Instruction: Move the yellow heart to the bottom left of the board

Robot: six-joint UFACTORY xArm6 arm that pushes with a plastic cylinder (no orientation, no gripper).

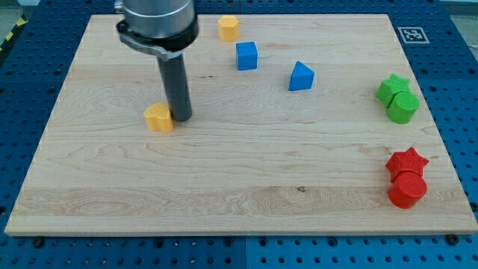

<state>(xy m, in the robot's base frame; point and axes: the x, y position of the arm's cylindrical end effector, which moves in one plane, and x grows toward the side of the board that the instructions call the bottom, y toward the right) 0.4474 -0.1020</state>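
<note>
Wooden board (224,187) on a blue pegboard surface (30,254). Yellow heart (159,117) sits left of centre, roughly midway between the board's top and bottom edges, well away from the bottom-left corner. My tip (181,118) is down on the board just at the heart's right side, touching or nearly so (contact too tight to call). No fingers on this rig, just the straight dark rod, so nothing opens or holds.

Other blocks: yellow hexagon-ish block (228,28) near the top edge, blue cube (246,56) just below-right of it, blue triangular block (301,76) further right. Near the right edge: green star (391,87) touching green cylinder (403,107); toward the bottom-right corner red star (407,161) touching red cylinder (407,190). Marker tag (411,33) at the top-right corner.
</note>
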